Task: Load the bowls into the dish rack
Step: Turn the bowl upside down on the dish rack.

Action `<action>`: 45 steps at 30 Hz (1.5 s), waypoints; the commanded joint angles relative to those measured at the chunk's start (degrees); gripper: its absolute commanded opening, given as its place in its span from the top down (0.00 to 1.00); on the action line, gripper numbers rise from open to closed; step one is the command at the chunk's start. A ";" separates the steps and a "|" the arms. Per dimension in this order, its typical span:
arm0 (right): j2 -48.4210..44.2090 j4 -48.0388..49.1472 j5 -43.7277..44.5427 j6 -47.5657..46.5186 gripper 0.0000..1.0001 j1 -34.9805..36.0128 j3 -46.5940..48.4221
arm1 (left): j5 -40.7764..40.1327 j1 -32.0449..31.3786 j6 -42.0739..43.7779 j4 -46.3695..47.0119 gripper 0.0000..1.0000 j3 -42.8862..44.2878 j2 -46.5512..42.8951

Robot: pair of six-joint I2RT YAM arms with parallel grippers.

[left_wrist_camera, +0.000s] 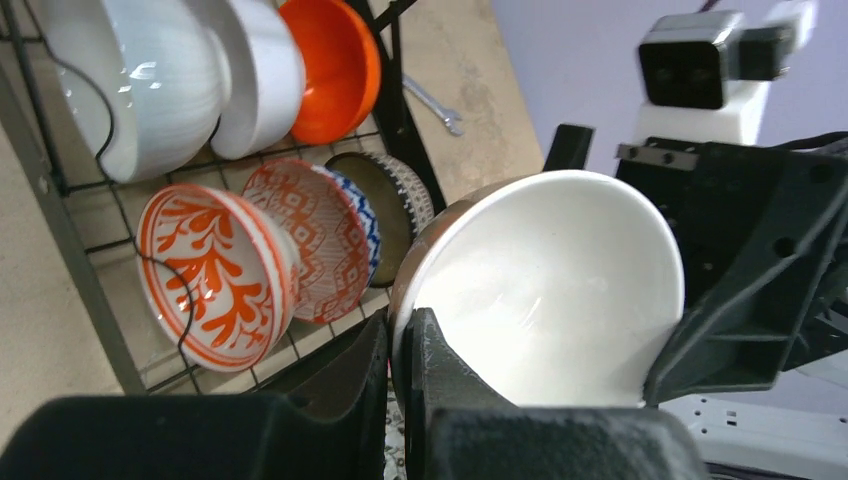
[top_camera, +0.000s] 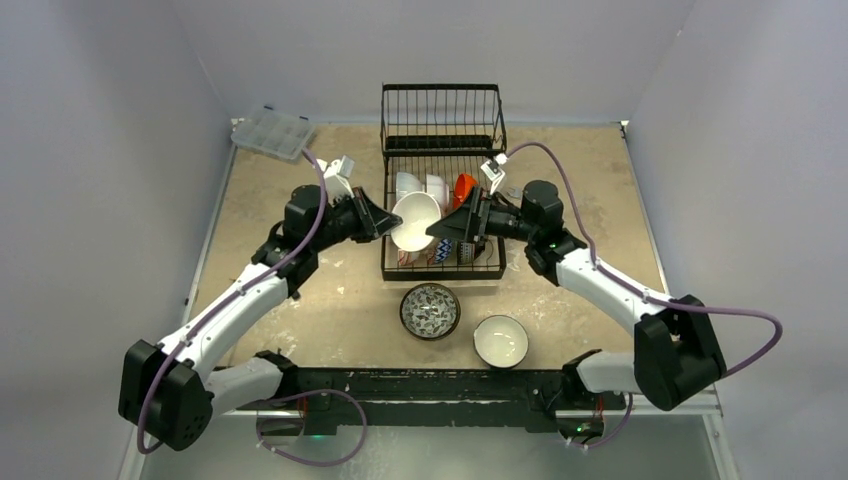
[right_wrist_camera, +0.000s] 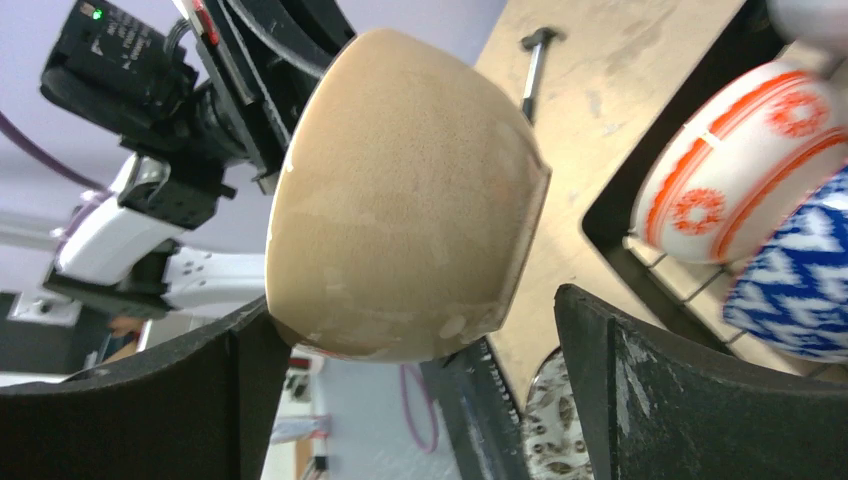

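Top external, held bowl: tan bowl, white inside, tilted above the front of the dish rack, between both grippers.
Top external, waiting bowls: patterned bowl and white-lined bowl sit on the table, near the rack's front.
Left wrist, left gripper: clenched on the tan bowl's rim.
Left wrist, rack: white bowls, orange bowl and red floral bowl stand on edge inside.
Right wrist, right gripper: jaws spread wide on either side of the tan bowl's underside; whether they touch it cannot be told.

I see glossy white glaze inside the tan bowl, smooth glossy tan outside, black metal-wire dish rack, scuffed wood-look bench
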 commanded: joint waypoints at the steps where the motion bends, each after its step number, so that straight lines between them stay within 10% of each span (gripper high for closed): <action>1: 0.03 2.10 -0.82 1.12 0.01 1.51 1.50 | 3.95 -0.70 -3.31 11.55 1.00 0.95 -3.69; 18: 1.92 8.89 -2.14 5.19 0.15 3.19 2.50 | 5.37 -0.70 -3.50 12.71 1.00 -0.79 -1.40; 28: 2.81 6.06 -3.03 2.51 0.86 3.23 3.22 | 6.25 -0.70 -2.83 10.67 0.99 -1.04 0.74; 31: 2.72 1.40 -2.86 -0.66 1.00 3.25 4.59 | 4.41 -0.70 -2.95 9.23 0.85 -1.11 0.25; 38: 2.26 -8.28 -0.58 -6.80 1.00 3.07 8.14 | 2.26 -0.68 -4.27 7.99 0.27 -1.54 -0.37; 45: 2.54 -9.02 -0.35 -7.58 1.00 2.33 8.93 | 3.00 1.49 -7.16 8.02 0.01 -2.65 -0.85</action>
